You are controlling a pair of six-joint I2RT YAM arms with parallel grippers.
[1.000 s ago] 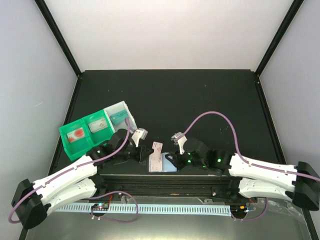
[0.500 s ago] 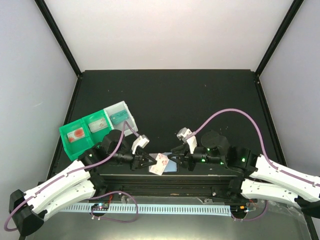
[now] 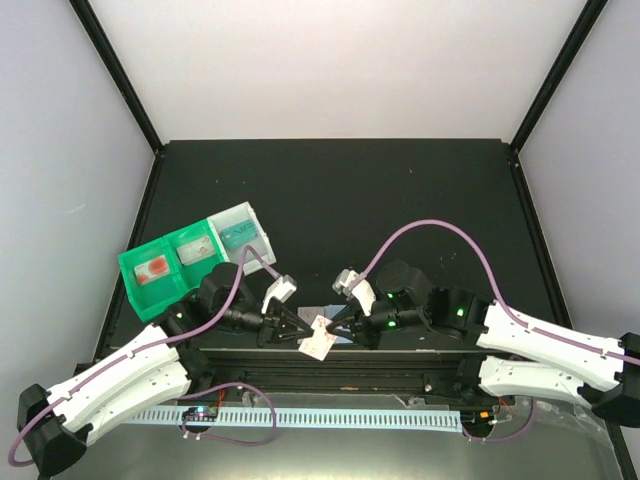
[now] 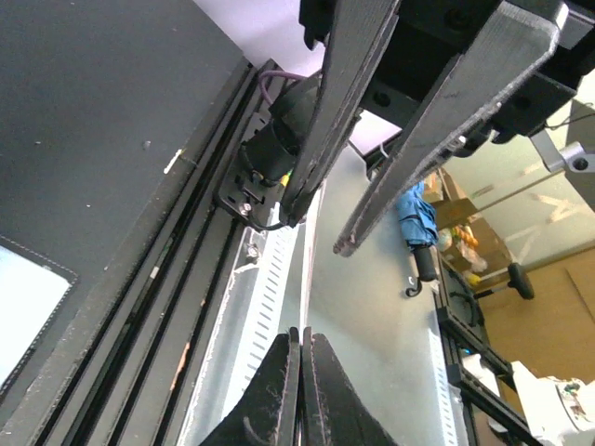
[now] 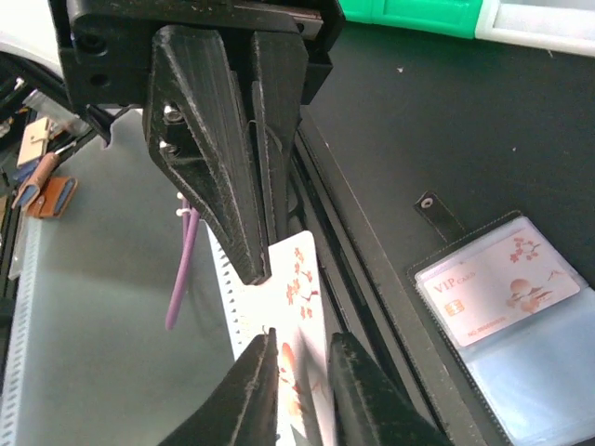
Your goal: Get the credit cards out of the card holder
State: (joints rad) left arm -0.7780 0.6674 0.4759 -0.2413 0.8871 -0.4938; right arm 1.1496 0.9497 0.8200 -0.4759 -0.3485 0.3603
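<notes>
A white credit card (image 3: 318, 342) with a red blossom print hangs over the table's near edge between my two grippers. My left gripper (image 3: 300, 333) is shut on one end of it; in the left wrist view the card shows edge-on, pinched in that gripper (image 4: 304, 336). My right gripper (image 5: 302, 342) stands narrowly open, its jaws either side of the card (image 5: 299, 279) with a gap showing. The card holder (image 5: 521, 316) lies open on the black table, a VIP card (image 5: 502, 283) still under its clear sleeve.
A green-and-clear compartment tray (image 3: 165, 265) sits at the left behind my left arm. A black rail (image 3: 330, 365) runs along the table's near edge, right under the card. The holder's strap tab (image 5: 437, 214) lies flat beside it.
The card was upright at the holder with the right gripper by it. The left gripper came in and shut on it, and the card has moved toward the near edge.
</notes>
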